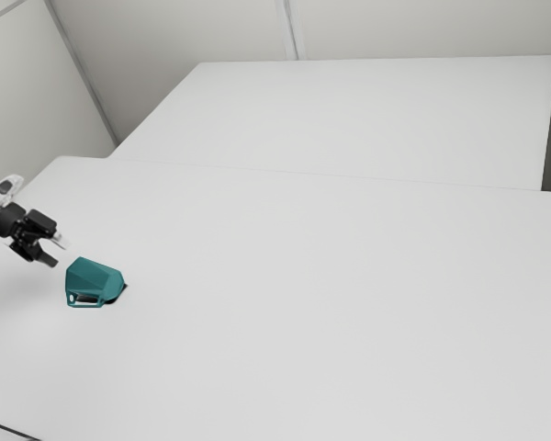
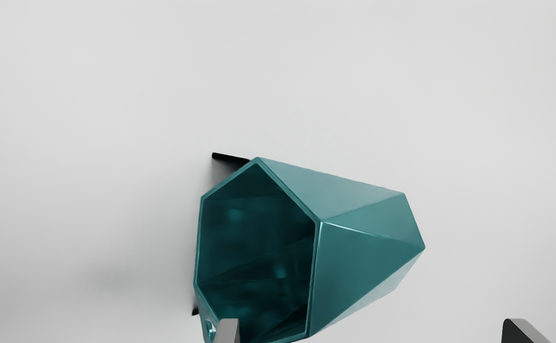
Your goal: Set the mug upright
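White desk (image 1: 303, 303) carries the teal mug (image 1: 94, 281) on its side, flat facets probably stopping it rolling, and I have the gripper (image 1: 59, 254) near it, jaws spread, pinching nothing, likely wide to straddle the body.

The place looks most like a plain lab or test room, though the exact kind cannot be told. A robot arm (image 1: 4, 189) reaches over a broad, smooth white desk (image 1: 321, 294). Beyond the desk lies another flat white surface (image 1: 376, 119), and pale grey walls (image 1: 165, 41) rise behind, one crossed by a light upright strip (image 1: 291, 29).
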Robot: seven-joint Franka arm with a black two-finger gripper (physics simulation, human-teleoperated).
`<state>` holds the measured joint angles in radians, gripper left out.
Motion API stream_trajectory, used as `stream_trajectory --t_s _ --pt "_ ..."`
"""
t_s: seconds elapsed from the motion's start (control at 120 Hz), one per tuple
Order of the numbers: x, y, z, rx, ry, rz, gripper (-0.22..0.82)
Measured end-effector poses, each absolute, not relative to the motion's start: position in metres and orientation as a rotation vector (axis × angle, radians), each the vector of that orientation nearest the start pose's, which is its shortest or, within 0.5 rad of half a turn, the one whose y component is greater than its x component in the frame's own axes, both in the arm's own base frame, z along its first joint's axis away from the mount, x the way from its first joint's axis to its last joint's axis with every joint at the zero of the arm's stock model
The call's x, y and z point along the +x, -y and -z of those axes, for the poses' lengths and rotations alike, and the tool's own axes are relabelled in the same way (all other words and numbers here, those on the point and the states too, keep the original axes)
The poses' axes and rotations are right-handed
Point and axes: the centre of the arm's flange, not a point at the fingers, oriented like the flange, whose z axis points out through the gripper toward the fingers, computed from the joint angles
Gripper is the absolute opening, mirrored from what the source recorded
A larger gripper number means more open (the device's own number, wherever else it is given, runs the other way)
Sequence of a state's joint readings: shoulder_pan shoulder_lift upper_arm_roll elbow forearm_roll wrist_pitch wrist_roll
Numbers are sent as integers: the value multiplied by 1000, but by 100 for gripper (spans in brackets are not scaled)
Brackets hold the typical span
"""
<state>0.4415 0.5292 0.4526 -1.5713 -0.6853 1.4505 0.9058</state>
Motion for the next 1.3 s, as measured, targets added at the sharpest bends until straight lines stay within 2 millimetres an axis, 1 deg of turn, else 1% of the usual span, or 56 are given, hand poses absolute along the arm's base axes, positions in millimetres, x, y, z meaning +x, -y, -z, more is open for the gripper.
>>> stream_trajectory --t_s 0.133,0.333,0.433,0.483,0.525,0.608,0.658,0.725,0.8,0.892,1.025,1.133,1.2,1.258,1.3 --pt "470 -407 -319 2359 -149 -29 60" --pt "477 -387 -302 2284 -101 -62 60" --pt "476 -380 -294 2262 -90 -61 60" --pt "476 -379 -293 2258 -85 -63 57" --pt "475 -379 -293 2257 -80 -67 48" --pt "475 -380 -295 2258 -69 -78 25" --pt "475 -380 -296 2258 -64 -82 14" --pt "475 -380 -297 2258 -56 -87 4" --pt "475 -380 -299 2257 -47 -92 -4" --pt "476 -377 -305 2255 -31 -101 -10" --pt "479 -373 -311 2250 -6 -110 -14" --pt "474 -369 -325 2246 5 -132 -15" --pt "473 -366 -337 2246 20 -148 -16" --pt "476 -359 -348 2247 44 -157 -16" --pt "479 -349 -358 2247 70 -161 -16"
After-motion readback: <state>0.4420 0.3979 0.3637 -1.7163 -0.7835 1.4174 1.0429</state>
